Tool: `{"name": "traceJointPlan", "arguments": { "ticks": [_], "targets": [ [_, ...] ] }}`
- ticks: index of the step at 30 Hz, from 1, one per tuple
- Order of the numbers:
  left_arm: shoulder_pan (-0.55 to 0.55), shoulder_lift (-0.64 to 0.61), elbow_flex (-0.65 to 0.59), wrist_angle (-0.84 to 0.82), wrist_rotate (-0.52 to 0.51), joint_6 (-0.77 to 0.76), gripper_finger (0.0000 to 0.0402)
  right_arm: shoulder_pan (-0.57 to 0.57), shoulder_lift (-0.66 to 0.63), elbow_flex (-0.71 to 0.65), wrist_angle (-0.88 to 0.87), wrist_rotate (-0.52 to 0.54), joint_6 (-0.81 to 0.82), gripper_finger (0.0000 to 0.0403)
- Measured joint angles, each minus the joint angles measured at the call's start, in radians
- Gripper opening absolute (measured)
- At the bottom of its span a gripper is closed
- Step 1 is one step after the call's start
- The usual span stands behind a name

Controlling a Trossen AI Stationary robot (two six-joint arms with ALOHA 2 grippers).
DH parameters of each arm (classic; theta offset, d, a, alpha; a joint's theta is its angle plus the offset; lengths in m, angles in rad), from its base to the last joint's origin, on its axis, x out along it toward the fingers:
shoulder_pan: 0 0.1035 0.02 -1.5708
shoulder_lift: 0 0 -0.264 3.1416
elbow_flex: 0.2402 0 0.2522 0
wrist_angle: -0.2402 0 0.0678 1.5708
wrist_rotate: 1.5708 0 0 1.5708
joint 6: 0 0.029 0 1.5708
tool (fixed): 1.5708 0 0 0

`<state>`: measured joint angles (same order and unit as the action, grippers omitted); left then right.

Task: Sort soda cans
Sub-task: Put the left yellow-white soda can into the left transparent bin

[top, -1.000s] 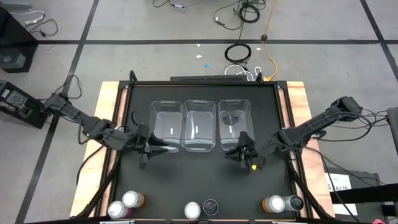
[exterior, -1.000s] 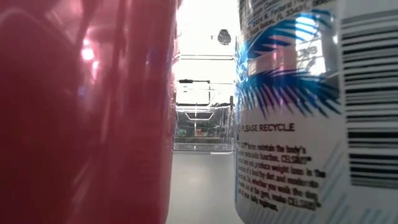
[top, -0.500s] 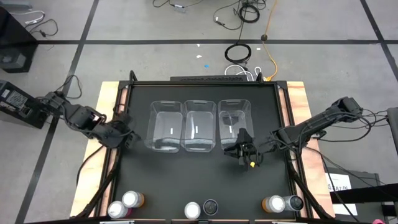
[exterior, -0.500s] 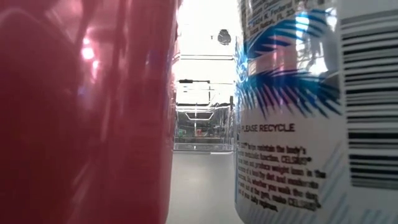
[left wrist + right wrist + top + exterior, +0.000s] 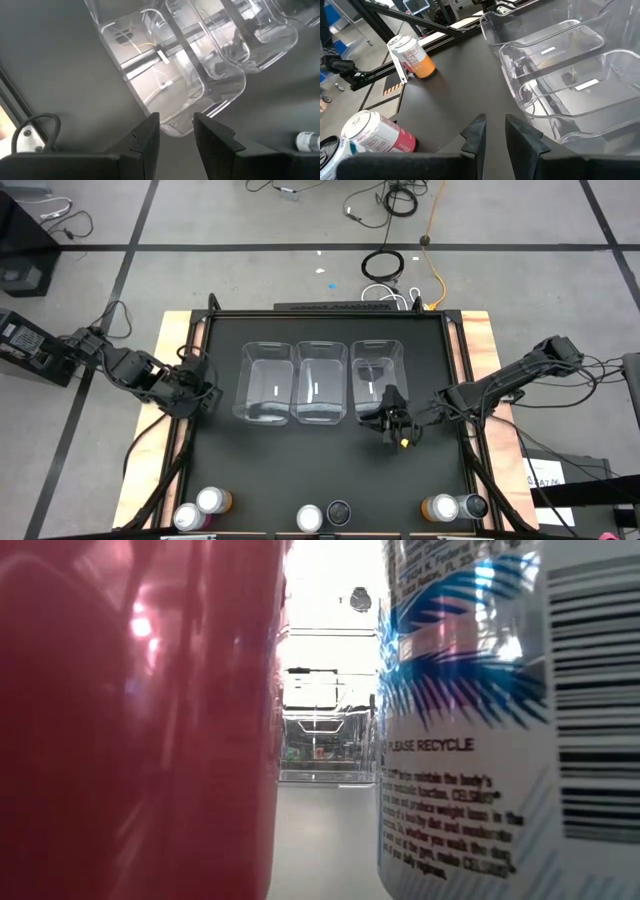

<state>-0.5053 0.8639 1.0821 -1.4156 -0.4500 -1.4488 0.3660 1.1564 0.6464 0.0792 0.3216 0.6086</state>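
Grey floor w/ cables round a black desk. Three clear bins sit in a row mid-desk, all empty. Six cans stand in pairs at the near edge, well apart from bins: none sorted yet.

Left tool is at the desk's left edge, just beside the left bin, fingers narrow, holding nothing. Right tool is at the right bin's near corner, fingers narrow, empty.

Risks: both tools are close to the bins, so a careless swing toward the cans could nudge a bin out of line. Cans stand close in pairs, so fingers coming down on one may tip its neighbour.

Vs a sec ago: left tool pulled back from the left bin's front out to the edge; right tool barely shifted.
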Motion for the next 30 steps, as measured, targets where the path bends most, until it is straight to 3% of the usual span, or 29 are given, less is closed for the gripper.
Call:
{"name": "traceJointPlan", "arguments": {
  "ticks": [6, 10, 14, 22, 30],
  "targets": [
    [0.000, 0.016, 0.000, -0.015, -0.019, 0.084, 0.0133, -0.014, 0.000, 0.000, 0.000, 0.000, 0.000, 0.0066],
    [0.000, 0.036, 0.000, -0.015, -0.020, 0.104, 0.0164, -0.016, 0.000, 0.000, 0.000, 0.000, 0.001, 0.0066],
    [0.000, 0.065, 0.000, -0.014, 0.001, 0.125, 0.0224, -0.016, 0.000, 0.000, 0.000, -0.001, 0.008, 0.0066],
    [-0.001, 0.140, 0.000, -0.014, 0.003, 0.169, 0.0384, -0.016, 0.000, 0.000, 0.015, -0.002, 0.008, 0.0066],
    [0.000, 0.261, 0.000, -0.005, 0.019, 0.258, 0.0381, -0.016, 0.000, 0.000, 0.015, -0.006, 0.012, 0.0066]
  ]
}}
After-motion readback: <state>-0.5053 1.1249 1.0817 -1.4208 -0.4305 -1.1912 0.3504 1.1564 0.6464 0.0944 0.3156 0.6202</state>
